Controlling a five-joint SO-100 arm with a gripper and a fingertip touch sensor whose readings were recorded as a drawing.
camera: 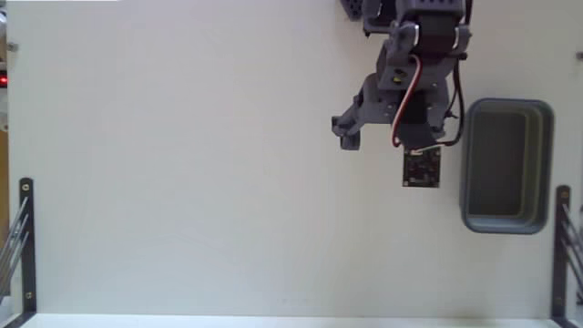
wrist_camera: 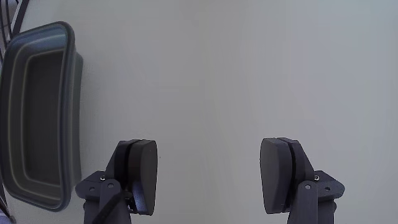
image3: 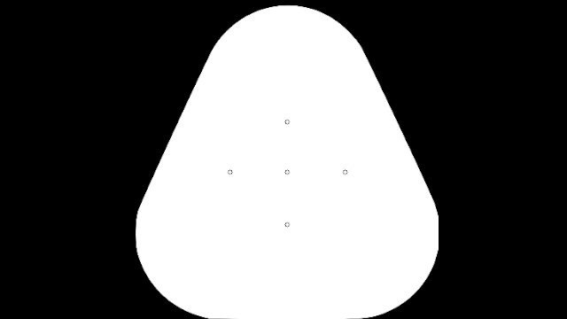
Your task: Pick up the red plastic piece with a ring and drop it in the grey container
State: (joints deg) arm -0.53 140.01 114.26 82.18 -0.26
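The red plastic piece with a ring is out of view in both the fixed and wrist views. The grey container (camera: 469, 159) stands at the right of the white table; in the wrist view the container (wrist_camera: 73, 112) lies at the left edge, its dark inside showing nothing. In the wrist view my gripper (wrist_camera: 211, 155) is open wide, with only bare table between the two dark fingers (wrist_camera: 144, 174). Seen from the fixed view, the gripper (camera: 383, 129) hangs folded under the arm at the top, just left of the container.
A small dark square circuit board (camera: 422, 169) hangs on the arm next to the container. Dark metal brackets stand at the table's left edge (camera: 25, 237) and right edge (camera: 561, 246). The white tabletop (camera: 182, 164) stretches wide to the left.
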